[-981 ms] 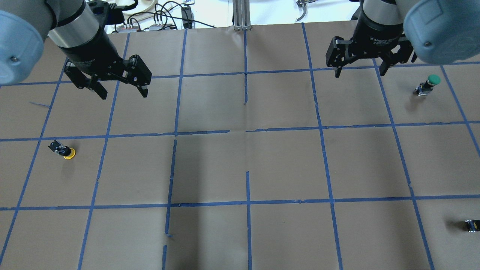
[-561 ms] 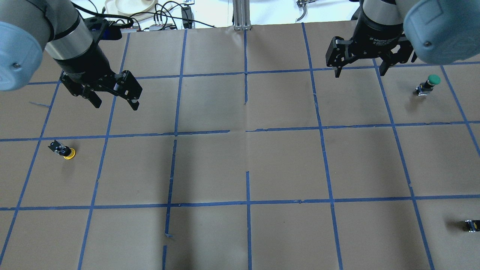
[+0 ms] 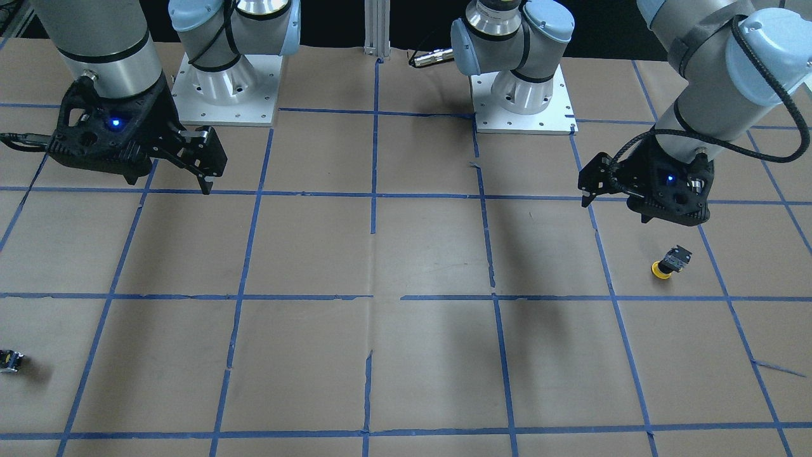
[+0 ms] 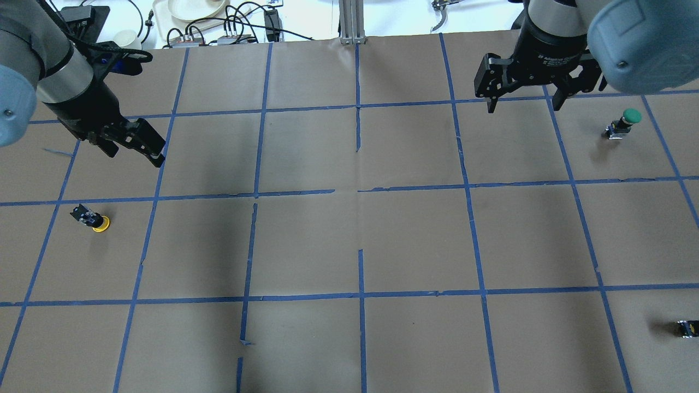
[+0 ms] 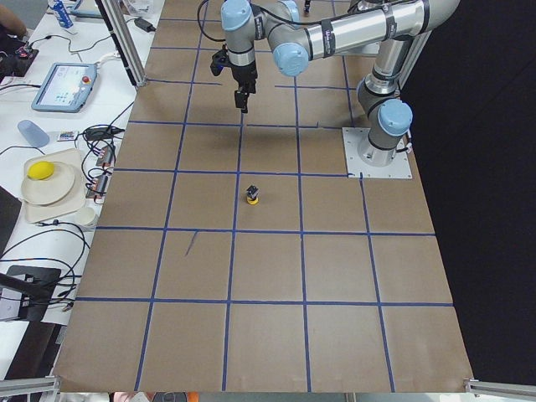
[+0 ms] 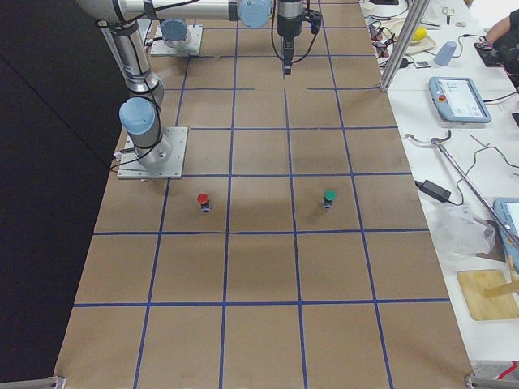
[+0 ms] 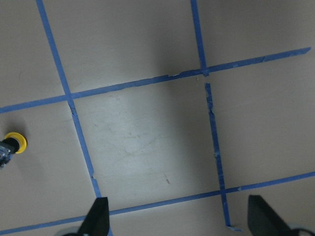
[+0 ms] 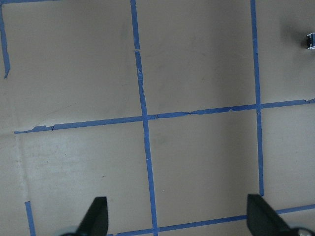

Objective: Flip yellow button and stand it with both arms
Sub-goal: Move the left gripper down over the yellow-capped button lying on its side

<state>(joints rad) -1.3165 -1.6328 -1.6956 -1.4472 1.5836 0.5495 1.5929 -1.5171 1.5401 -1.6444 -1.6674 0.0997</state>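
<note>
The yellow button (image 4: 94,219) stands upside down on the brown paper at the left, its yellow cap against the paper. It also shows in the front view (image 3: 670,263), in the left side view (image 5: 252,195) and at the left edge of the left wrist view (image 7: 12,144). My left gripper (image 4: 134,155) hangs open and empty in the air, apart from the button, up and right of it in the overhead view. Its fingers (image 7: 98,219) frame bare paper. My right gripper (image 4: 524,106) hangs open and empty at the upper right, far from the button.
A green-capped button (image 4: 625,123) stands to the right of the right gripper. A small dark switch block (image 4: 687,328) sits at the right edge. The right side view shows the green button (image 6: 328,198) and a red-capped button (image 6: 203,200). Blue tape lines grid the paper.
The left gripper has swung left and down in the overhead view, closer to the yellow button, and turned its wrist. The right gripper and the buttons have not moved.
</note>
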